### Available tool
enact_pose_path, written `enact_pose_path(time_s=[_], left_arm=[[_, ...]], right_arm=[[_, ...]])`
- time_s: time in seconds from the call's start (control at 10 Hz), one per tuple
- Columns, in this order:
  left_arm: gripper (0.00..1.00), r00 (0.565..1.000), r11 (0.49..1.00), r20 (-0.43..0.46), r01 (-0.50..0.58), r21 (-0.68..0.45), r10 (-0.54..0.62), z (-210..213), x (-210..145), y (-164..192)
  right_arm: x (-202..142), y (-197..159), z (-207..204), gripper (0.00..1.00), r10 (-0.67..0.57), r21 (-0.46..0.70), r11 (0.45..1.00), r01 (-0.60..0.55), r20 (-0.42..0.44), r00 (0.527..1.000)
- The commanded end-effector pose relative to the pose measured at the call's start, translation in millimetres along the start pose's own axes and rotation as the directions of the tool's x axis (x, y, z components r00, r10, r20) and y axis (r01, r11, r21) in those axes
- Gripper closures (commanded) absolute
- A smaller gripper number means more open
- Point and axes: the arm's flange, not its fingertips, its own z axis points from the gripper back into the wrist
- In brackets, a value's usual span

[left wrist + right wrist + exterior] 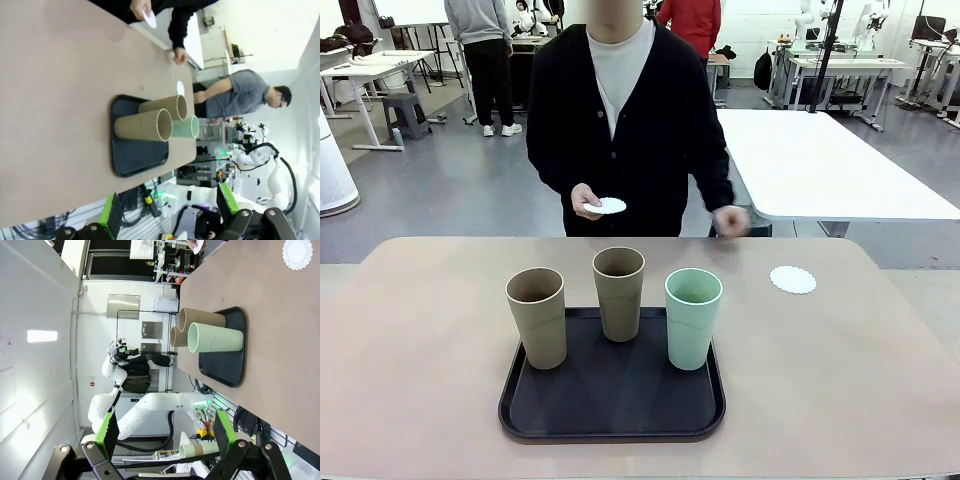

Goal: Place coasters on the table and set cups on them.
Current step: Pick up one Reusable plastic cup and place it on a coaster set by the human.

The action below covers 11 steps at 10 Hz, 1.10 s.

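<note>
We judged the job to be early, at the coaster-laying step. One scalloped paper coaster (pixel 792 279) lay flat & bare on the beige table (pixel 430 330), toward the robot's right and well apart from the black tray (pixel 610 395). The person across the table held a second coaster (pixel 608 206) in one hand (pixel 584 198) above the far edge, and the other hand (pixel 730 220) hovered, blurred, nearer the laid one. Whether a third was stacked under the held one we couldn't tell. All 3 cups stood upright on the tray, none on a coaster yet: the left tan cup (pixel 536 318), the rear tan cup (pixel 619 295) at mid-back & the mint-green cup (pixel 693 320) at right. The left gripper (pixel 169 207) had its fingers spread wide w/ nothing btwn them, well back from the tray. The right gripper (pixel 165 432) was likewise spread & empty. Next, as we read it, the remaining coasters needed to go down on bare tabletop w/ room btwn them. Then each cup wanted a grasp round its tapered wall, a straight lift clear of rim & neighbours, & a centred set-down, since thin paper could slide if nudged. The mint cup to the laid coaster looked the shortest trip for the right arm. As for writing, we could read no brand, label or print on cups, tray or coasters.
</note>
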Motion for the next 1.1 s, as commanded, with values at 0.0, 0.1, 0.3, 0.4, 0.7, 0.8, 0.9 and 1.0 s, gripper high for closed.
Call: enact_pose_path(time_s=[0.0,0.1,0.3,0.4,0.7,0.8,0.9,1.0], left_arm=[[0.00,1.000,1.000,0.003,0.006,-0.014,-0.006,3.7,0.4,-0.1],[0.00,1.000,1.000,0.003,0.006,-0.014,-0.006,3.7,0.4,-0.1],[0.00,1.000,1.000,0.003,0.006,-0.014,-0.006,3.7,0.4,-0.1],[0.00,1.000,1.000,0.003,0.006,-0.014,-0.006,3.7,0.4,-0.1],[0.00,1.000,1.000,0.003,0.006,-0.014,-0.006,3.7,0.4,-0.1],[0.00,1.000,1.000,0.003,0.006,-0.014,-0.006,3.7,0.4,-0.1],[0.00,1.000,1.000,0.003,0.006,-0.014,-0.006,3.7,0.4,-0.1],[0.00,1.000,1.000,0.003,0.006,-0.014,-0.006,3.7,0.4,-0.1]], right_arm=[[1.0,-0.5,-0.3,0.00,0.002,0.007,1.000,-0.002,0.000,1.000],[1.0,-0.5,-0.3,0.00,0.002,0.007,1.000,-0.002,0.000,1.000],[1.0,-0.5,-0.3,0.00,0.002,0.007,1.000,-0.002,0.000,1.000],[0.0,0.0,0.0,0.00,0.000,0.000,1.000,0.000,0.000,1.000],[68.1,80.4,-57.0,0.00,0.229,-0.401,0.866,-0.298,-0.211,0.950],[87.1,101.8,-88.8,0.00,0.273,-0.517,0.773,-0.367,-0.250,0.929],[93.9,111.7,-127.2,0.00,0.302,-0.598,0.669,-0.442,-0.324,0.897],[89.6,110.3,-170.8,0.00,0.324,-0.643,0.531,-0.552,-0.448,0.833]])
